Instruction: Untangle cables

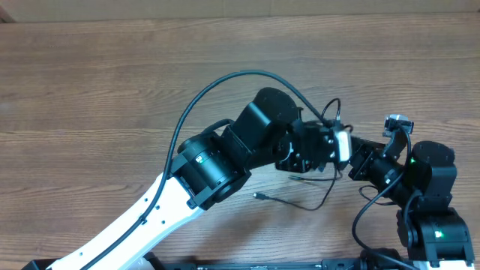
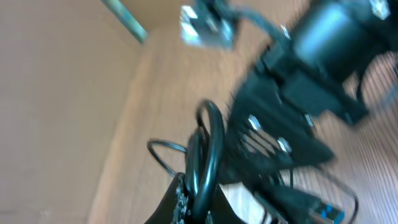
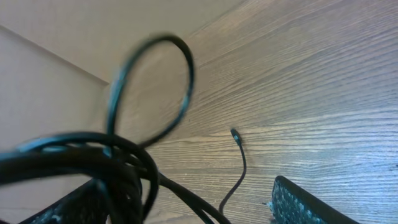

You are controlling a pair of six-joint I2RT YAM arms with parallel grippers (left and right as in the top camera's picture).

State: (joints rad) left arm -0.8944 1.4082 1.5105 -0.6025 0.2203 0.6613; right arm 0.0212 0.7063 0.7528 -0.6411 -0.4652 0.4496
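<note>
The cables are thin black cords bunched between my two grippers at the table's centre right. My left gripper (image 1: 337, 148) (image 2: 202, 200) is shut on a looped strand of cable (image 2: 210, 146) that rises from its jaws. My right gripper (image 1: 358, 162) (image 3: 193, 208) faces it closely and stands open. A blurred bundle of cable (image 3: 118, 165) hangs in front of its left finger (image 3: 84, 205), with one loop (image 3: 186, 81) above. The right finger (image 3: 305, 202) touches nothing. One loose tail (image 1: 289, 202) trails on the wood to a small plug (image 1: 258, 196) (image 3: 235, 133).
The wooden table (image 1: 112, 90) stretches left and back to a far edge (image 1: 225, 16). My left arm's thick black cable (image 1: 225, 79) arcs over the middle. The right arm's body (image 1: 431, 176) (image 2: 329, 37) fills the near right corner.
</note>
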